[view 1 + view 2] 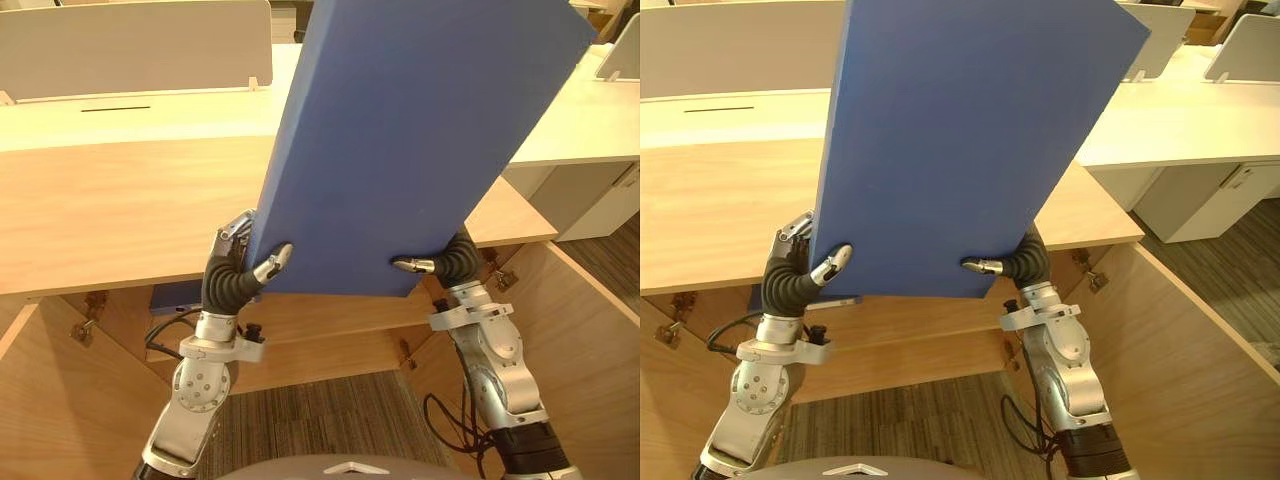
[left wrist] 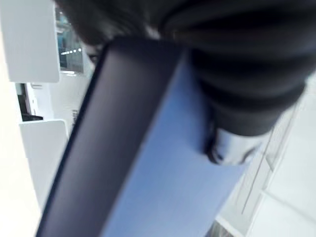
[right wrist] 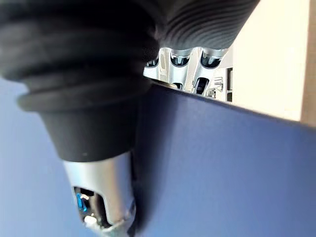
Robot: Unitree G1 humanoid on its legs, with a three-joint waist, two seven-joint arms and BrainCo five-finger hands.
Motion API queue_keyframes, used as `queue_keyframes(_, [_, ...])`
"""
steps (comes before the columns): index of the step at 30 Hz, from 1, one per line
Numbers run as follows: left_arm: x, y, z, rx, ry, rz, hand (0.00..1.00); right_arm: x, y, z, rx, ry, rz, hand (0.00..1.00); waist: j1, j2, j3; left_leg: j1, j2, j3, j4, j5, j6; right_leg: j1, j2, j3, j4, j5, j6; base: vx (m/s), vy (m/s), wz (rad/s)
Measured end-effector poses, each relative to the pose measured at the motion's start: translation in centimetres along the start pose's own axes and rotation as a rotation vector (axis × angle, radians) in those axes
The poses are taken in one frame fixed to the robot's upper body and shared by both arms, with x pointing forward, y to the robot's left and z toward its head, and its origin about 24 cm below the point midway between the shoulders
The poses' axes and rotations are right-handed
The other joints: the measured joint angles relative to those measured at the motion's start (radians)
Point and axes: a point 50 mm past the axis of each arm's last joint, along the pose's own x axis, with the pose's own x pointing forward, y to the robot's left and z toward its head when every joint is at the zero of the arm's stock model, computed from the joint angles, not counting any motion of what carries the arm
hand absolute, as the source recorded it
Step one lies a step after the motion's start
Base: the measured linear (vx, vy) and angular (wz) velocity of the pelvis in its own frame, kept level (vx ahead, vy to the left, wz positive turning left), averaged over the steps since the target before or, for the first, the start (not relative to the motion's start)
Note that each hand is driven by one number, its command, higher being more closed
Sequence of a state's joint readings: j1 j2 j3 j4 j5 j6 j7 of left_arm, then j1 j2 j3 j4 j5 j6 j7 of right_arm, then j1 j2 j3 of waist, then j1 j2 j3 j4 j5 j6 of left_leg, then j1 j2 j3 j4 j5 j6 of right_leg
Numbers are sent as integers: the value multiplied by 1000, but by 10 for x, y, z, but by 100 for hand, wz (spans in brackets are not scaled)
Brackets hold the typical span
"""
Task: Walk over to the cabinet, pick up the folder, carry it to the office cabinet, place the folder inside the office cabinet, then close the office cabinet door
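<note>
Blue folder [image 1: 400, 140] raised, tilted, above both hands. Left hand [image 1: 230, 278] pinches its lower corner, thumb on near face; right hand [image 1: 455, 262] grips likewise.

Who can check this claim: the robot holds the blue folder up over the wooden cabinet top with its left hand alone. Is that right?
No. Both hands hold it: the left hand grips one lower corner of the blue folder and the right hand the other, as the left eye view shows. The folder is indeed up over the wooden cabinet top.
</note>
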State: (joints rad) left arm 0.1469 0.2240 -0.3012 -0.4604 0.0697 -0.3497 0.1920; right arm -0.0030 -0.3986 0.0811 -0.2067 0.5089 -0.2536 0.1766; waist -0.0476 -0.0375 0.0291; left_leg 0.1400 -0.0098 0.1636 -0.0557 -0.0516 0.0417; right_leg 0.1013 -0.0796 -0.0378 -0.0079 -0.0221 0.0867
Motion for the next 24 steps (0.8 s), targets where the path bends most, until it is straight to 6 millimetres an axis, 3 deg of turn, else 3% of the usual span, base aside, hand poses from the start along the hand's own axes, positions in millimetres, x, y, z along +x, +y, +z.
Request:
queue_keyframes(8, [0, 9, -1, 75, -4, 1, 100, 1, 5, -5, 2, 14, 45, 100, -1, -4, 4, -1, -4, -2, -1, 1, 1, -1, -1, -1, -1, 0, 0, -8, -5, 0])
queue_keyframes(9, [-1, 10, -2, 78, 0, 5, 0, 1, 6, -4, 4, 8, 45, 100, -1, -4, 4, -2, -4, -3, -2, 1, 1, -1, -1, -2, -2, 0, 0, 0, 0, 0])
queue_keyframes(15, [-1, 19, -3, 115, 4, 73, 0, 4, 12, -8, -1, -13, -24, 100, -1, -5, 6, -1, -6, -14, 0, 3, 4, -1, -2, -10, -5, 0, 0, 0, 0, 4])
queue_keyframes(20, [-6, 32, -5, 136, 29, 184, 0, 3, 6, -7, -5, -43, -155, 100, 9, -8, 8, -3, -9, -27, 1, 4, 6, 3, -6, -22, -4, 0, 0, -14, -13, 8])
queue_keyframes(24, [-15, 45, -9, 164, 72, 285, 0, 5, 9, 3, -23, -94, -197, 100, 15, -8, 20, -4, -11, -31, 2, 5, 8, 5, -8, -26, -3, 0, 0, -23, -18, 3])
